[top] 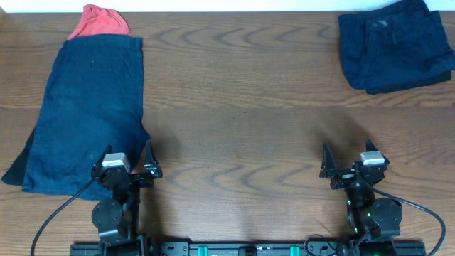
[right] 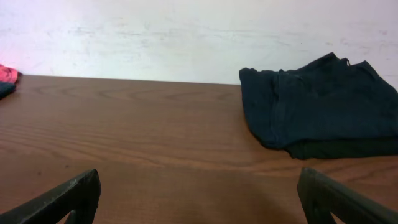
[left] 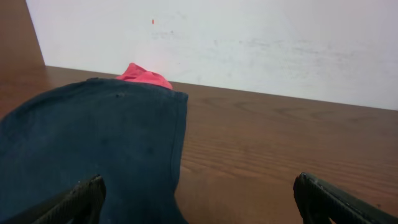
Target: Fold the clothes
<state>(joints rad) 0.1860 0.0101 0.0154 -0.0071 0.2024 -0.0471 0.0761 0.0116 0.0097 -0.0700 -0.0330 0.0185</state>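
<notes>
A dark blue garment (top: 89, 114) lies spread flat at the table's left, with a red garment (top: 99, 21) peeking out from under its far end; both show in the left wrist view, blue (left: 93, 149) and red (left: 144, 76). A folded dark navy garment (top: 394, 44) sits at the far right, also in the right wrist view (right: 323, 106). My left gripper (top: 128, 165) is open and empty at the near left, its left finger over the blue garment's right side. My right gripper (top: 350, 169) is open and empty over bare wood (right: 199, 199).
The wooden table (top: 242, 114) runs between the two garments. A white wall (right: 186, 31) stands behind the far edge. Cables trail from both grippers at the near edge.
</notes>
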